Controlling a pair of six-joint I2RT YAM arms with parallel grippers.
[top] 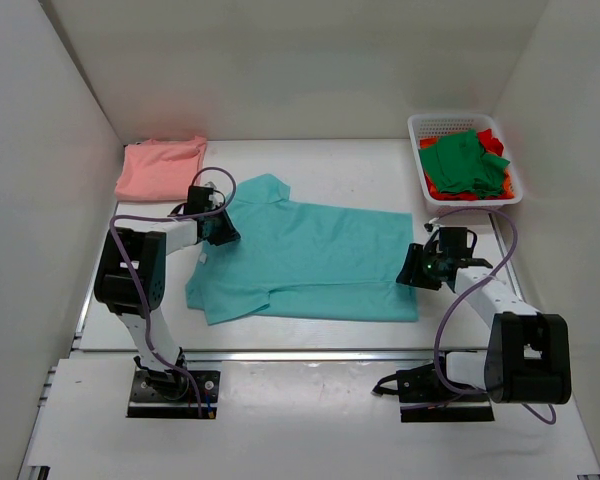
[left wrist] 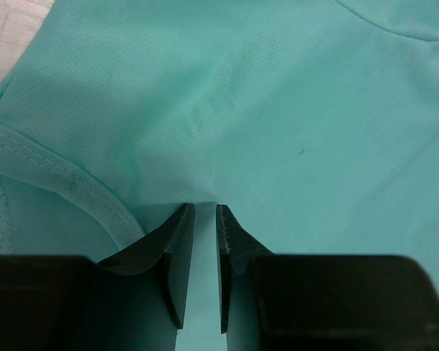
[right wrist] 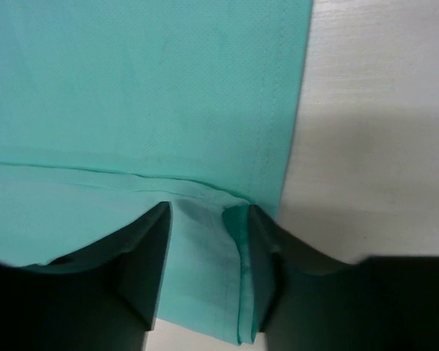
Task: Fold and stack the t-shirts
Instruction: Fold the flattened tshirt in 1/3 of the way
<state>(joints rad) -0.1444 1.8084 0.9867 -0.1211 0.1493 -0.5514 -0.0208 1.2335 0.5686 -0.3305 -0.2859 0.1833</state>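
While the salmon-pink t-shirt (top: 160,168) lies folded at the table's (top: 380,170) far-left corner, we see the left gripper (left wrist: 205,212) pinching the teal t-shirt (top: 320,260), spread mid-table, near its sleeve. The right gripper (right wrist: 208,212) straddles its hem corner (gripping or not, we cannot tell). In the far-right basket (top: 450,122) the green and red t-shirts (top: 465,162) lie unfolded, so most folding remains.

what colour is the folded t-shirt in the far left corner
The folded t-shirt is plain salmon pink, seen best in the top external view.
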